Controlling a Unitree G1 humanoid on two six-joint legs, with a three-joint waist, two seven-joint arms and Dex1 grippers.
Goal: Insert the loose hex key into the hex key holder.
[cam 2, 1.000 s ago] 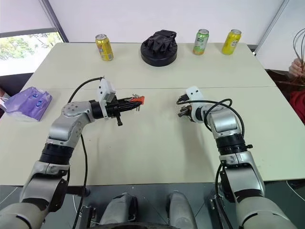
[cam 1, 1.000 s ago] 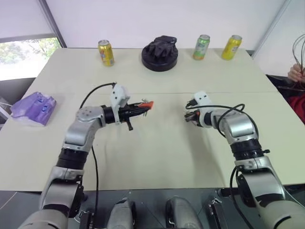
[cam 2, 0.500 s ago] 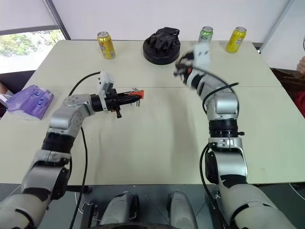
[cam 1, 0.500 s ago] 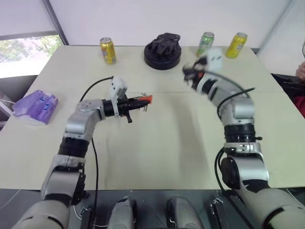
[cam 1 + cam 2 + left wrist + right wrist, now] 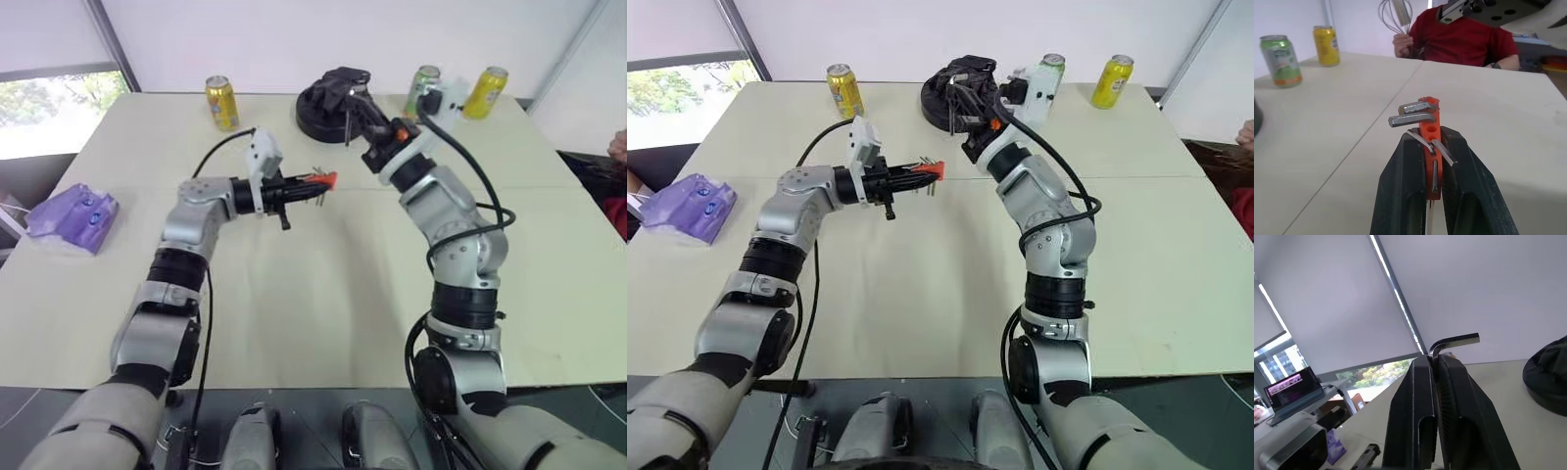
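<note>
Both grippers are clamped. Nearer, the left gripper point(image 5: 312, 185) grips the hex key holder point(image 5: 323, 180) above the table point(image 5: 323, 304), now slightly higher and further right. Farther right, the right gripper point(image 5: 1433, 366) has swung up from the tabletop, pinching the loose hex key point(image 5: 1452, 342) near the black round object point(image 5: 331, 106).

You see the small orange-red plastic hex key holder point(image 5: 1430, 142), short grey keys protruding, pinched above the desk point(image 5: 313, 294). The thin dark-grey L-shaped loose hex key point(image 5: 1452, 343) stands clamped upright, bent end topmost.
</note>
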